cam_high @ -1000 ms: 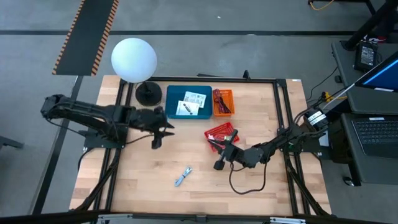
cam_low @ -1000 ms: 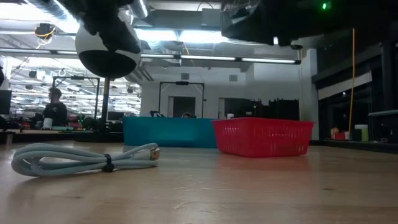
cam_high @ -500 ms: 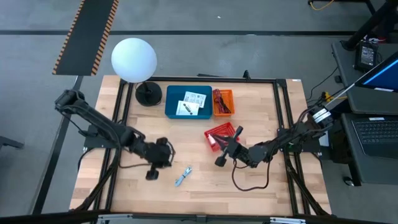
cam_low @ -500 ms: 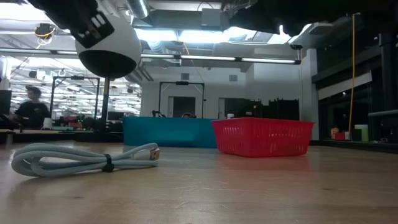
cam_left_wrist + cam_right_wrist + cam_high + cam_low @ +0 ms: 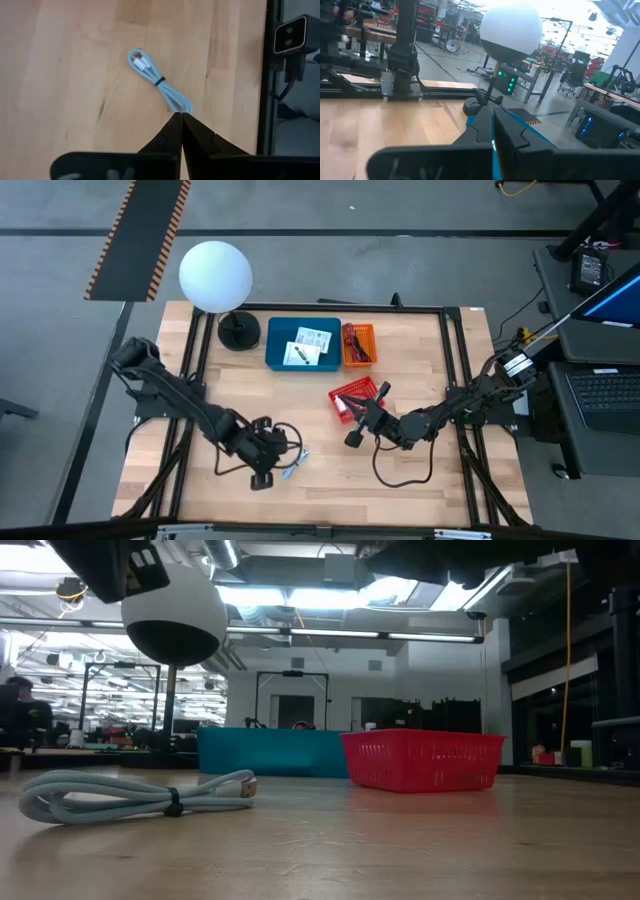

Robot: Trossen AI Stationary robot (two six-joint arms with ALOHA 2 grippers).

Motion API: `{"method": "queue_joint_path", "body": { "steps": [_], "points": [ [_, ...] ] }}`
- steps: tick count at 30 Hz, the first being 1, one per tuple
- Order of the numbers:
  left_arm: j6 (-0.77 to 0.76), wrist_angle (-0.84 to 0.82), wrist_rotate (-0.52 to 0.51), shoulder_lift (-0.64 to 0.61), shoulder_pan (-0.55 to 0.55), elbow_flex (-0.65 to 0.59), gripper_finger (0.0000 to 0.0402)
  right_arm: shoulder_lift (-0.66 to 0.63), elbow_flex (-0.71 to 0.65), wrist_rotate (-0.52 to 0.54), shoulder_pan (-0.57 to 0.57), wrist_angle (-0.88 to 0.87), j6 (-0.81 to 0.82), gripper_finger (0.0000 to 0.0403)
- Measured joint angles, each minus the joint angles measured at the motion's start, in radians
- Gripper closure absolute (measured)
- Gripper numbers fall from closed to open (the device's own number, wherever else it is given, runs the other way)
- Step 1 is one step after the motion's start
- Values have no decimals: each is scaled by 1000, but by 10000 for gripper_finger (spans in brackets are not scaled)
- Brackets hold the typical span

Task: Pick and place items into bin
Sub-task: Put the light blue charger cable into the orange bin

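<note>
Jaws of the left gripper are clenched tip to tip, empty, hanging over the worktop with the coiled pale-blue cable lying flat just ahead of their tips, near but not touching. That cable rests near the front edge, well apart from the blue bin and red basket. Jaws of the right gripper are likewise pressed together, empty, above the red basket.

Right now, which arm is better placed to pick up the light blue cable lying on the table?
Left. Its pincer, fingers together, hangs right beside the coiled light blue cable. The right pincer sits farther off, above the red basket.
</note>
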Motion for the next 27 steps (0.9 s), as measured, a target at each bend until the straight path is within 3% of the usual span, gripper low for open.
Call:
{"method": "queue_joint_path", "body": {
  "steps": [6, 15, 27],
  "points": [
    [-77, -64, -30, 104, -33, 106, 398, 0, 0, 0, 1, 0, 1, 402],
    [-211, -65, -139, 218, -26, 129, 394, 0, 0, -1, 1, 0, 3, 402],
    [-308, -54, -164, 307, -14, 128, 322, 0, 0, -2, 12, 0, 29, 402]
  ]
}}
